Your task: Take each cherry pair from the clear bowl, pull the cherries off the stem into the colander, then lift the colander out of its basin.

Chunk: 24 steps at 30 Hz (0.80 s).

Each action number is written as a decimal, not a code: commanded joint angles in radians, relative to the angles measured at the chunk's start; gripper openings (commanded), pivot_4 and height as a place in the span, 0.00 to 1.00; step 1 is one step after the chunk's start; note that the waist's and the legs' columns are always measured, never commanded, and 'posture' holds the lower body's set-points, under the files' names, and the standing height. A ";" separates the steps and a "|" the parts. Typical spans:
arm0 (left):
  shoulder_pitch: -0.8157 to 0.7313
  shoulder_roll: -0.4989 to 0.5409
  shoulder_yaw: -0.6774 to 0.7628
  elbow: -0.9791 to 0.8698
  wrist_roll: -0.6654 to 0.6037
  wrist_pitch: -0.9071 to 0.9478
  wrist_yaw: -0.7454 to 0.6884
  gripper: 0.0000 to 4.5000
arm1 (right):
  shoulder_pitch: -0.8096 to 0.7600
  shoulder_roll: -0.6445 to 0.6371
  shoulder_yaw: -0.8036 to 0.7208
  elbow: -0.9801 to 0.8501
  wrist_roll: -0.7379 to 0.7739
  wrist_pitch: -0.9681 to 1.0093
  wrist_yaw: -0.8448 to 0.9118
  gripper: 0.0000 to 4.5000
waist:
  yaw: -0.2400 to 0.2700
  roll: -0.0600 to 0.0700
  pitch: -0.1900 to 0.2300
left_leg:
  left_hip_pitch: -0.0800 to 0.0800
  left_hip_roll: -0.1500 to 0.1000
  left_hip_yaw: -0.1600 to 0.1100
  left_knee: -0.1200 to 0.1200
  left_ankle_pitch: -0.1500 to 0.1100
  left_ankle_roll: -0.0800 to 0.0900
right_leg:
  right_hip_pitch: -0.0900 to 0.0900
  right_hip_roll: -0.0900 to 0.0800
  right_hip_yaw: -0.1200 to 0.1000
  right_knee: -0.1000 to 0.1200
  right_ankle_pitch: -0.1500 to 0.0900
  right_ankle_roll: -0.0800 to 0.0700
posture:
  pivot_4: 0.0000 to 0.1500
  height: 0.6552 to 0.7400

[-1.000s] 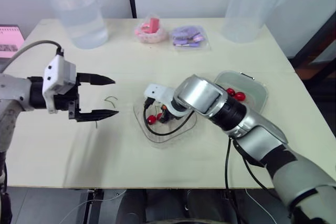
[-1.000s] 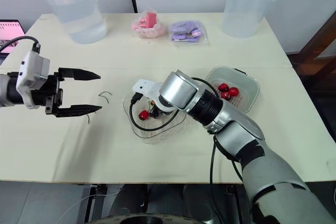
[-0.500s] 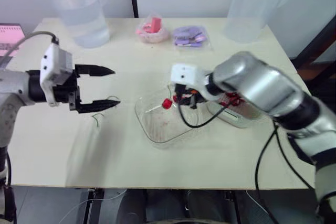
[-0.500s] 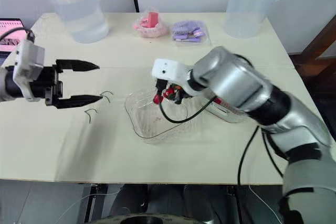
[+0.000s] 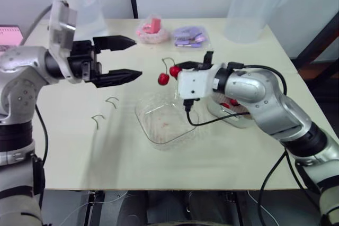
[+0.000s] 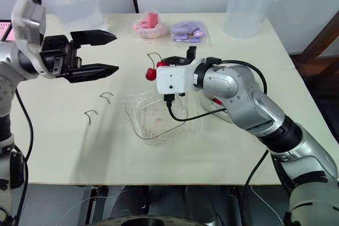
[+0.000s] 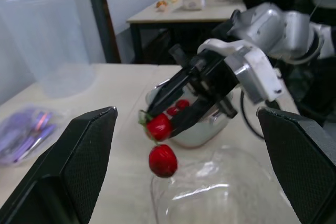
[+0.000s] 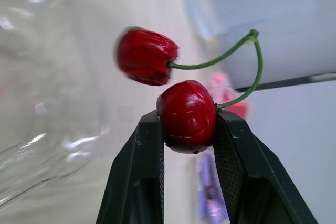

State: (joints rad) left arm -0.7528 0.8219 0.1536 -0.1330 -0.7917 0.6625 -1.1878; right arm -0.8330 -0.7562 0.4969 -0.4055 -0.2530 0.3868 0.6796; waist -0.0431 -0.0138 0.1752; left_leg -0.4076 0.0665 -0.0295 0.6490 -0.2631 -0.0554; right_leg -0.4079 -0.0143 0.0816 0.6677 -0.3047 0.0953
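Note:
My right gripper (image 5: 177,68) is shut on one cherry of a red cherry pair (image 8: 186,116), held in the air above the far edge of the clear bowl (image 5: 165,119). The second cherry (image 8: 147,62) hangs free on the shared green stem. To the left of the pair, my left gripper (image 5: 136,56) is open a little higher up, with its fingertips pointing at the cherries (image 7: 159,126). The colander in its basin (image 5: 241,123) sits to the right of the bowl, partly hidden by my right arm, and holds a few red cherries (image 5: 231,103).
Two bare green stems (image 6: 106,95) (image 6: 90,114) lie on the table left of the bowl. At the back stand two large clear containers (image 5: 85,22) (image 5: 246,9), a pink packet (image 5: 152,29) and a purple packet (image 5: 189,36). A screen (image 5: 10,34) is at the left edge.
My right gripper has lifted the cherry pair out of the bowl and carried it up and back. My left gripper has risen and moved right toward the pair.

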 commanded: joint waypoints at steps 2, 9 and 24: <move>-0.083 -0.032 -0.033 0.029 0.023 0.002 0.029 1.00 | 0.005 0.064 -0.059 -0.026 -0.074 0.002 -0.046 0.19 | 0.001 0.000 0.000 | 0.000 0.000 0.000 0.000 0.000 0.000 | 0.000 0.000 0.000 0.000 0.000 0.000 | 1.00 0.96; -0.194 -0.109 -0.104 0.143 0.111 -0.027 0.052 1.00 | 0.027 0.153 -0.077 -0.055 -0.151 0.043 -0.057 0.19 | 0.002 0.000 0.000 | 0.000 0.000 -0.001 0.001 0.000 0.000 | 0.001 0.000 0.000 0.001 0.000 0.000 | 1.00 0.96; -0.212 -0.182 -0.091 0.227 0.113 0.042 0.075 0.51 | 0.055 0.218 -0.117 -0.067 -0.209 0.019 -0.048 0.19 | 0.000 0.000 0.000 | 0.000 -0.001 -0.001 0.001 0.000 -0.001 | 0.001 0.000 -0.001 0.001 0.000 0.000 | 1.00 0.96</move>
State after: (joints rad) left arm -0.9551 0.6418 0.0258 0.1165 -0.6607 0.6986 -1.1163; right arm -0.7726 -0.5443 0.4157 -0.4311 -0.4498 0.4223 0.6352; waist -0.0427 -0.0138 0.1751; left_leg -0.4072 0.0659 -0.0307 0.6497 -0.2626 -0.0561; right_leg -0.4072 -0.0144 0.0810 0.6691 -0.3046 0.0952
